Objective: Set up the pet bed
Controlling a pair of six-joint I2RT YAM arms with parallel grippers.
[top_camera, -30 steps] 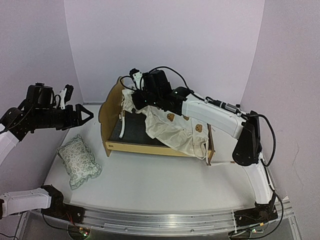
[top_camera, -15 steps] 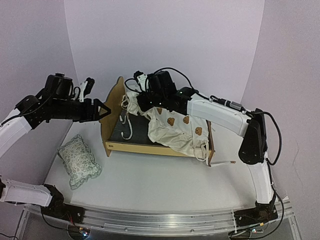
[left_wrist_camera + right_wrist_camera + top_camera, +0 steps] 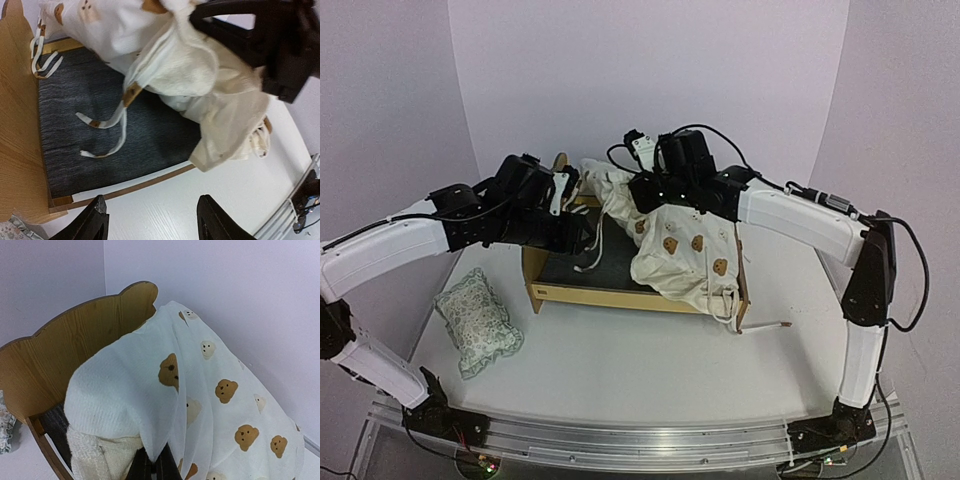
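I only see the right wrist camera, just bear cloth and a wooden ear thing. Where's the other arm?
Observer: The left gripper hovers open above the headboard end of the pet bed, holding nothing.
Operator: Is the bear cloth covering the whole bed?
Observer: No. The cover is bunched over the foot end; the dark grey base by the headboard is bare, except for loose ties.
Operator: Where's the pillow?
Observer: The pillow lies on the table, left of the bed, apart from it.
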